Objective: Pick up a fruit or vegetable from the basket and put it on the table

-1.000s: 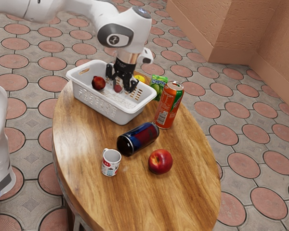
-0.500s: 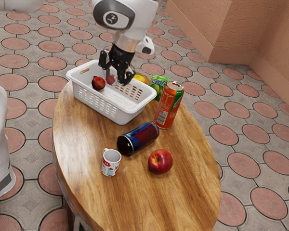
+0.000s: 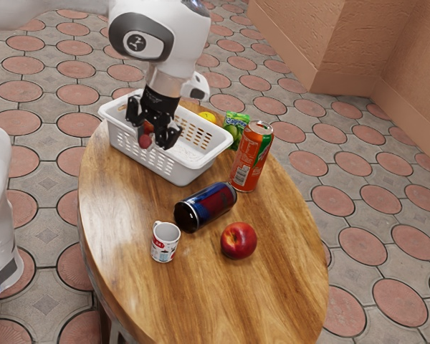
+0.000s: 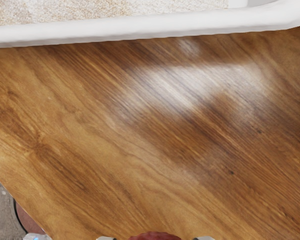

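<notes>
Hand (image 3: 151,139) closed, with the small red fruit (image 3: 145,142) gripped between the fingers: that is how we read our grasp. Fruit and hand are up at the near long side of the basket (image 3: 182,175), and the wrist view has the bare table (image 4: 155,135) beside the rim, so we judge the lift done and the setting-down next.

What could spoil it? If we lower too close to the basket, a finger or the fruit could catch the rim, and the knock might twist the fruit loose or shove the basket. Letting go too high is another worry: the fruit is round (rounder than we'd like), and a drop would set it rolling. The table's edge curves near this side, with floor past it, so a roll that way could end below. Swinging toward the exterior view's right instead would bring us near the green pouch and the standing can (image 3: 206,206), either of which a low finger might bump.

As for pose, our arm (image 3: 158,32) reaches in from the exterior view's upper left, the wrist above the basket and the hand pointing down, slightly tilted, its fingers spread to either side of the fruit.
</notes>
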Tool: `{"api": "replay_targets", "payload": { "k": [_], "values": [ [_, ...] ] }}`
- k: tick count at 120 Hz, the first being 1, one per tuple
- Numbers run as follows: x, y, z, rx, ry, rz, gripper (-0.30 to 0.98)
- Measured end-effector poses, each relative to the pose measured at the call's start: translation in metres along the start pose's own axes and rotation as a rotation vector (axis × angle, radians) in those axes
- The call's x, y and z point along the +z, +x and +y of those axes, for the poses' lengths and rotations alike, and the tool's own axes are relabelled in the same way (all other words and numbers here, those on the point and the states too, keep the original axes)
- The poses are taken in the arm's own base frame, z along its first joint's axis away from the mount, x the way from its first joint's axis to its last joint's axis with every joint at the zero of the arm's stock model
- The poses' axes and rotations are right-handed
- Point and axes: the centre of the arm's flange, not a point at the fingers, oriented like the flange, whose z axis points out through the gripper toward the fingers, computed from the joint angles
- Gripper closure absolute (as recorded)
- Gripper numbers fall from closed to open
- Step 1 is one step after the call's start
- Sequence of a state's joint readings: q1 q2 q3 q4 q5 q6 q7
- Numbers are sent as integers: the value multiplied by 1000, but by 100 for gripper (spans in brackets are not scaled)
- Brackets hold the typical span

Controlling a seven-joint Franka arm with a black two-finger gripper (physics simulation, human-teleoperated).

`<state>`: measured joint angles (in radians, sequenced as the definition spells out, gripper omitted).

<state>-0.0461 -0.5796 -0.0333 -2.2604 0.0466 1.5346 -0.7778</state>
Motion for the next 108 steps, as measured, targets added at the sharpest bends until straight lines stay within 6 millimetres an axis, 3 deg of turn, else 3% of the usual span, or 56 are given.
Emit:
{"api": "replay_targets", "payload": {
  "k": [23,56,83,100,108],
  "values": [
    [36,1,7,-8,-4,-32,55],
    [63,2,12,-20,-22,-38,54],
    [97,0,15,-30,-32,-55,54],
    [102,2,19,-38,-61,-47,54],
    [102,3,20,-41,-73,-42,48]
  ]
}}
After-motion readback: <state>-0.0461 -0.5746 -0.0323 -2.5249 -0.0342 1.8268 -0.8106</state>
